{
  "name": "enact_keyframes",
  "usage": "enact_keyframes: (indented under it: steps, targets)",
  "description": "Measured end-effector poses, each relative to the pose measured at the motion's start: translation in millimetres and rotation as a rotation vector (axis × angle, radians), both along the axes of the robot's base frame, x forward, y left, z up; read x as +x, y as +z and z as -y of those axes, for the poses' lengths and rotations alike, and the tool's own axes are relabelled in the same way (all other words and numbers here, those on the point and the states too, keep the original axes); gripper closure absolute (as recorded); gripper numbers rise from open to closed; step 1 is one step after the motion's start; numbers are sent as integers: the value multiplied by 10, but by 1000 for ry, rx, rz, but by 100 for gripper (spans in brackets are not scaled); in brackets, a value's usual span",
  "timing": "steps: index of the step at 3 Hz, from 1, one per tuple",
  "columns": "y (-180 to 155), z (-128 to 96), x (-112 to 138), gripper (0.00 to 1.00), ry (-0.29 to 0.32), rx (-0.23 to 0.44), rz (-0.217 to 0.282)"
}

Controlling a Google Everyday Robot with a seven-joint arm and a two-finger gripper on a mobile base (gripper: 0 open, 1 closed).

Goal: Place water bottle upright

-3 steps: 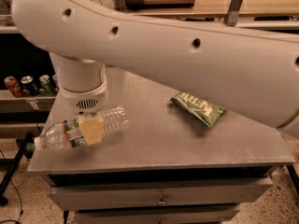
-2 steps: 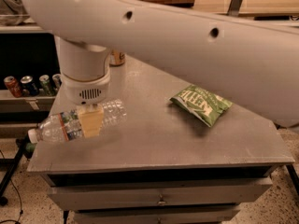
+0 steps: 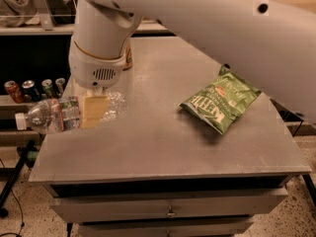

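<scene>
The water bottle [image 3: 52, 116] is a clear ribbed bottle with a white cap and an orange-edged label. It is held horizontally across the table's left edge, and its cap end sticks out past that edge. My gripper [image 3: 94, 113] hangs from the big white arm [image 3: 103, 38] and is shut around the bottle's middle. One tan finger pad [image 3: 93, 107] shows on the near side. The bottle's base end [image 3: 114, 105] points right over the table [image 3: 158, 147]. The bottle is clear of the tabletop.
A green chip bag [image 3: 219, 103] lies right of centre on the table. A gold soda can [image 3: 128, 58] stands behind the wrist, mostly hidden. Several cans [image 3: 30, 89] stand on a low shelf to the left. Drawers [image 3: 170, 209] sit below the tabletop.
The gripper and the bottle have shifted left and up in the view. The cap end now sticks out past the table's left edge. The bottle is still horizontal.
</scene>
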State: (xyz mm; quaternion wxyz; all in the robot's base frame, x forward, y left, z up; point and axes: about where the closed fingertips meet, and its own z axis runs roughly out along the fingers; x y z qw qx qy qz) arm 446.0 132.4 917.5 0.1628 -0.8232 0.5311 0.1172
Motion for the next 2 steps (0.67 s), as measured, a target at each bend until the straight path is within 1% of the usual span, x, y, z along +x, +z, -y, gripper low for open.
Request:
enact_keyframes:
  steps: [1, 2]
  targets:
    - [40, -13, 44, 100, -21, 82, -89]
    - [52, -42, 22, 100, -17, 95, -103]
